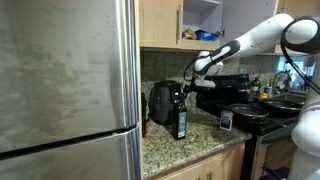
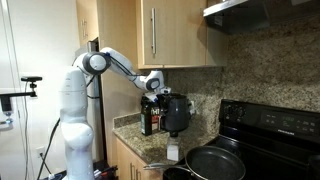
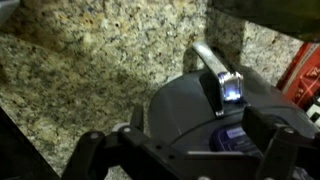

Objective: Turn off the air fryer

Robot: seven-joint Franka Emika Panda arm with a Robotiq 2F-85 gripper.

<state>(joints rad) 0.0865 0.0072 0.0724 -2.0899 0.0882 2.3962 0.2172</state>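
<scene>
The air fryer [image 1: 160, 103] is a squat, glossy black appliance on the granite counter, against the backsplash beside the fridge. It also shows in an exterior view [image 2: 177, 113]. In the wrist view its rounded top [image 3: 180, 105] fills the middle, with a silver handle [image 3: 215, 65] and a lit bluish panel [image 3: 232, 137]. My gripper [image 1: 190, 80] hovers beside the fryer's upper front, also seen in an exterior view [image 2: 155, 88]. In the wrist view its fingers [image 3: 185, 150] stand wide apart, open and empty, on either side of the lit panel.
A slim dark bottle with a green label [image 1: 180, 124] stands right in front of the fryer, also in an exterior view [image 2: 147, 122]. The steel fridge [image 1: 65, 80] is beside it. The black stove [image 2: 270, 125] holds pans [image 2: 215, 160]. Cabinets [image 2: 175, 35] hang overhead.
</scene>
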